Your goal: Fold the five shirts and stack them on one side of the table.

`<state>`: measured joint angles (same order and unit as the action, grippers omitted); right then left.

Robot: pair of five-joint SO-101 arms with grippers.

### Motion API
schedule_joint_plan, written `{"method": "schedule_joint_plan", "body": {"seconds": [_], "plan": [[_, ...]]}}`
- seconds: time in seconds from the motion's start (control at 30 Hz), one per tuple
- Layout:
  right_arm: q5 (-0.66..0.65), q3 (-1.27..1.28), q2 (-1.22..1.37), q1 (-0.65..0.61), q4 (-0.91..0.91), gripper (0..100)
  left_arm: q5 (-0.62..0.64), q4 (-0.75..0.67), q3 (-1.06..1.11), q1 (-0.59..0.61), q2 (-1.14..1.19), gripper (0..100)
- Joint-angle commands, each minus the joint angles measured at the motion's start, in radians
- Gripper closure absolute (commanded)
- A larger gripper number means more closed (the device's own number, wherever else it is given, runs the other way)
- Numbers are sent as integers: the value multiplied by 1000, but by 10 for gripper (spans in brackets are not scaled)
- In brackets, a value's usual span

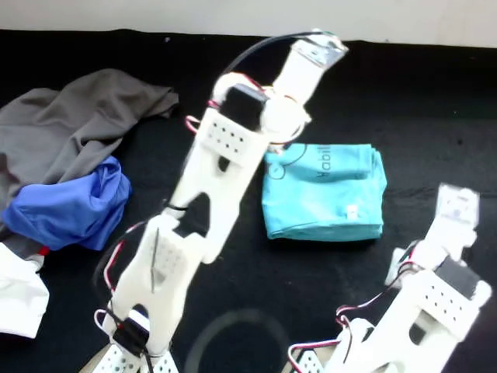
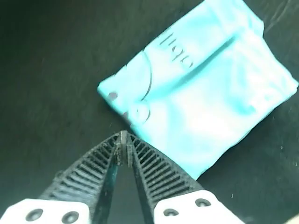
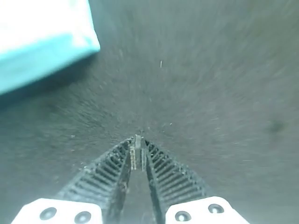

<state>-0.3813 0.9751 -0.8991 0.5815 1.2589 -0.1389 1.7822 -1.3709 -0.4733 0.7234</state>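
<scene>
Shirts lie in two places on the black table. The teal shirt is folded into a neat rectangle right of centre, flat on the cloth and alone. Well apart from it, on the left side, three more are unfolded. The grey shirt is spread in loose creases towards the far edge. The blue shirt is bunched on the grey one's near part. The white shirt is crumpled at the near left edge, just beside the blue one.

The left arm stretches from the near edge diagonally across the middle, with its far end above the teal shirt's left edge. In the left wrist view the left claw is clenched, its ribbed fingers meeting at the tips with nothing between them. The tips sit just beside the folded edge of the teal shirt, close to one corner; whether they touch the fabric I cannot tell.

The right arm stands at the near right corner, near the teal shirt's right side. In the right wrist view the right claw is clenched too and holds nothing. Its tips are over bare table, apart from a corner of the teal shirt.
</scene>
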Motion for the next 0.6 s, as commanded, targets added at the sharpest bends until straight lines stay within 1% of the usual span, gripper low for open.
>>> {"method": "schedule_joint_plan", "body": {"seconds": [0.0, 0.13, 0.23, 0.4, 0.57], "plan": [[55, -315, -12, -90, 142, 989, -3, 8, 364, 2, -320, 990], [153, -573, 168, -220, 239, 989, -11, -11, 777, 35, -619, 990], [193, -713, 371, -325, 283, 989, -11, -83, 1070, 99, -796, 990], [204, -839, 700, -452, 265, 991, -11, -287, 1564, 240, -955, 991], [204, -901, 960, -476, 217, 991, -11, -569, 1972, 397, -966, 991]]}}
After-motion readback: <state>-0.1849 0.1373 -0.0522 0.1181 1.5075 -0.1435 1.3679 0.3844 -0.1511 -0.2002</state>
